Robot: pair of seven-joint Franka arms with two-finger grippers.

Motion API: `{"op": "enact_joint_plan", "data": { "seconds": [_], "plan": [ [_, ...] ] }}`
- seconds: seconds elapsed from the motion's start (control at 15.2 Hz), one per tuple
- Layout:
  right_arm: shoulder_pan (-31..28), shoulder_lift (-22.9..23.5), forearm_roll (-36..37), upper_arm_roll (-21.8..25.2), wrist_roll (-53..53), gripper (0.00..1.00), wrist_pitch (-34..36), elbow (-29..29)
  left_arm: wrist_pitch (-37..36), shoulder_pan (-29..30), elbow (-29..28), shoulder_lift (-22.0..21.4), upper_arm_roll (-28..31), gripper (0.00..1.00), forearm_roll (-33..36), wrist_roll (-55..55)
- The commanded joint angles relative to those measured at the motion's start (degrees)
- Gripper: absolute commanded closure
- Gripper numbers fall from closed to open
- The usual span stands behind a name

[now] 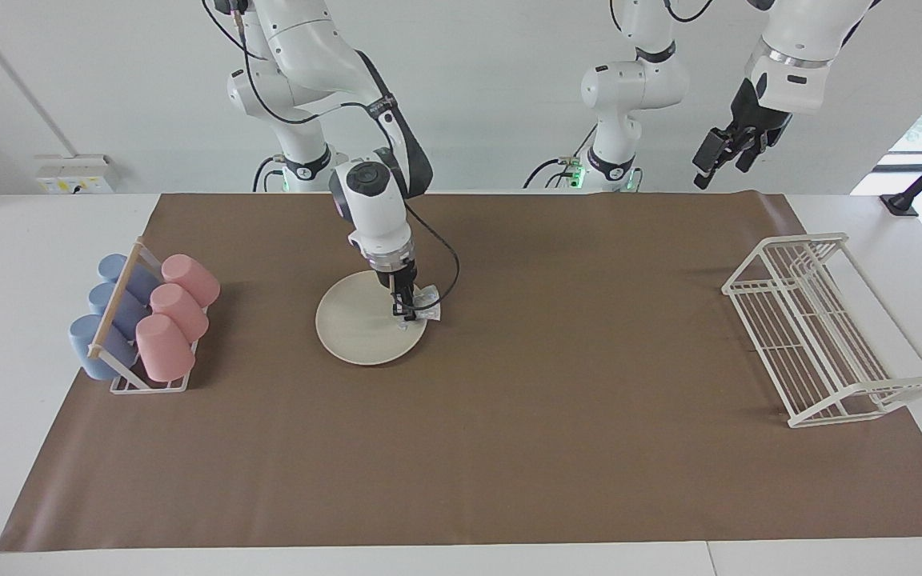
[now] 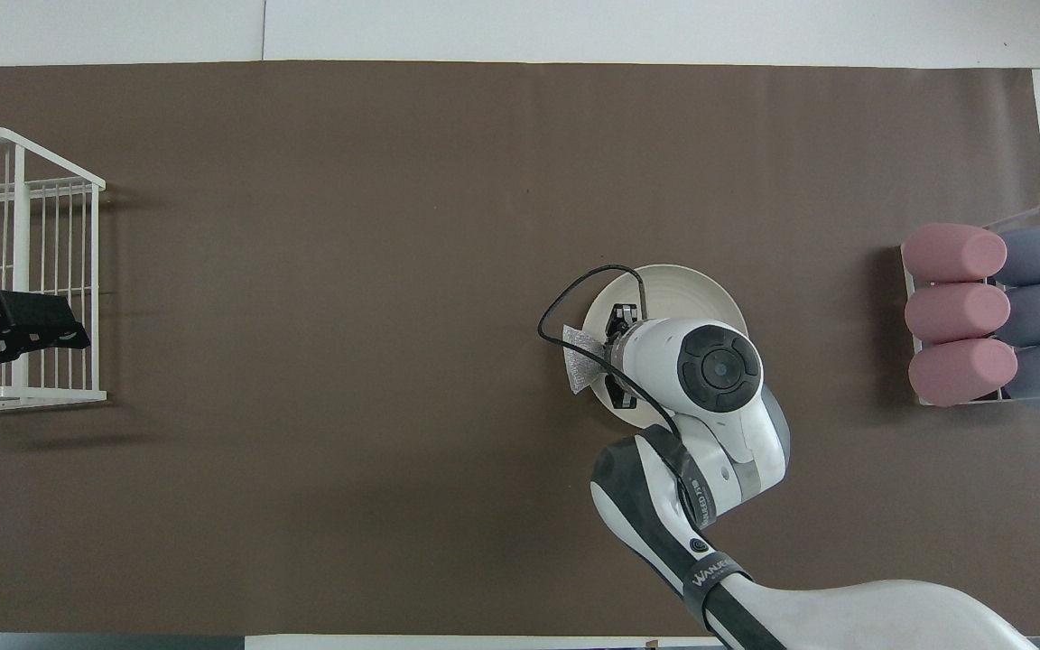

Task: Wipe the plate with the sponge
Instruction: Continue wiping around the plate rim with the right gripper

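Mid-frame, the right gripper [image 1: 406, 308] pinches the sponge [image 1: 427, 301] at the plate [image 1: 357, 324] edge; the left gripper [image 1: 723, 158], fingers spread, waits upper right.

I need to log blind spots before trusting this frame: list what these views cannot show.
- Overhead view: the right arm's wrist hides much of the plate and the right gripper.
- Both views: whether the sponge presses on the plate; it is too small.
- Overhead view: the left gripper, raised over the wire rack, is partly cut off by the edge.
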State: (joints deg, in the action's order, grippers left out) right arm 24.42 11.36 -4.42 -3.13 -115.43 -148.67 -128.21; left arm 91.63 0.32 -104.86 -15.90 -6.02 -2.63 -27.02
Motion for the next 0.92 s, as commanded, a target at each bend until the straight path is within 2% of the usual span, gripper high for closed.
{"op": "enact_joint_plan", "data": {
  "seconds": [0.0,0.53,0.85],
  "plan": [
    [-3.0,0.8,0.1,0.0,3.2,1.00,-1.0,-1.0,1.5,1.5,-1.5,-1.2,0.4,0.00,-0.8,-0.1],
    [-12.3,0.2,0.1,0.0,14.9,1.00,1.2,-1.4,0.7,2.7,-3.1,-2.1,0.3,0.00,-2.7,-0.3],
    [-11.9,0.2,0.1,-0.2,12.7,1.00,1.0,-1.8,1.5,2.2,-2.5,-1.8,0.3,0.00,-2.8,-0.2]
  ]
}}
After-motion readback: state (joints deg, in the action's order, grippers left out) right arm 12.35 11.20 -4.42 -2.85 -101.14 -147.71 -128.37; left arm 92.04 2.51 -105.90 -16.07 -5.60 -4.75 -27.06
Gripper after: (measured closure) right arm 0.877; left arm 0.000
